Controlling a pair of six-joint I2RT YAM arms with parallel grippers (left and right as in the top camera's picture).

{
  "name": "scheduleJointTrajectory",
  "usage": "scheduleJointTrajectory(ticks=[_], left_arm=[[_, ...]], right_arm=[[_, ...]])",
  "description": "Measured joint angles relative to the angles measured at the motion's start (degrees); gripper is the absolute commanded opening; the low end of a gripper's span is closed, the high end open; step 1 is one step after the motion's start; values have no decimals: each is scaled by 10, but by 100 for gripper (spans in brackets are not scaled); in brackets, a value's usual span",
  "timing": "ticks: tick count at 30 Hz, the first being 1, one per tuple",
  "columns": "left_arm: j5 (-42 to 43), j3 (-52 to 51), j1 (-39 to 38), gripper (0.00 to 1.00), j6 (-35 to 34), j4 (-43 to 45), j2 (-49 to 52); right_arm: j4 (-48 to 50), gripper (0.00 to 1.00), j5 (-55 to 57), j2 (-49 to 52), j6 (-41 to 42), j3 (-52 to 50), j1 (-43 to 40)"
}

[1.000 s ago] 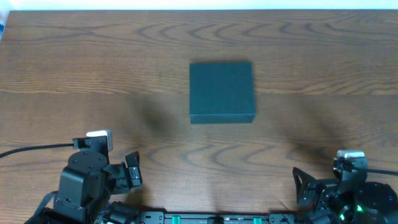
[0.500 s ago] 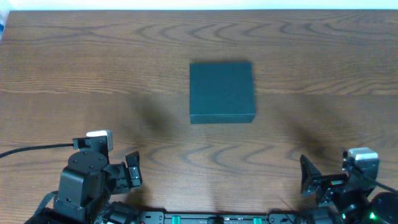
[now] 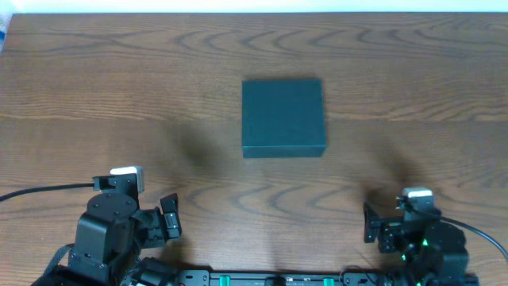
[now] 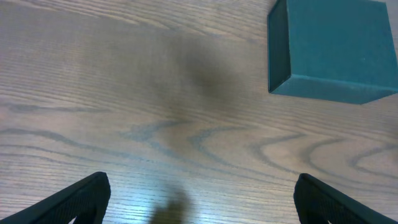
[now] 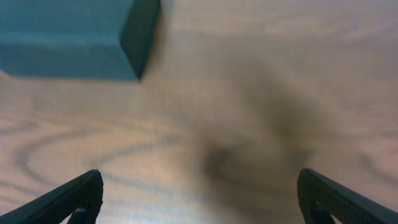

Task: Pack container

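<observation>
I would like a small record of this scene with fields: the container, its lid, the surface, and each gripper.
container: dark teal box, alone near the middle of the table
lid: closed, top face flat
surface: brown wood-grain table
snack packets: none in view
left gripper: open, empty, at the near edge, apart from the box
right gripper: open, empty, at the near edge, apart from the box
contact: nothing touches the box

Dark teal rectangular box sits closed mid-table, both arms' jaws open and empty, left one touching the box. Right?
Not quite. The left gripper is not touching the dark teal rectangular box; bare wooden table lies between them in the overhead view. The rest holds: box closed, right gripper open and empty too.
</observation>
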Motion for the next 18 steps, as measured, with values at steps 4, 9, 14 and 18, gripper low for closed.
scheduleJointTrajectory(ticks=[4,9,14,18], left_arm=[[0,0,0,95,0,0,0],[0,0,0,95,0,0,0],[0,0,0,95,0,0,0],[0,0,0,95,0,0,0]], right_arm=[[-31,99,0,-1,0,-28,0],[-39,99,0,-2,0,-35,0],[-39,99,0,-17,0,-35,0],[-39,99,0,-49,0,-35,0]])
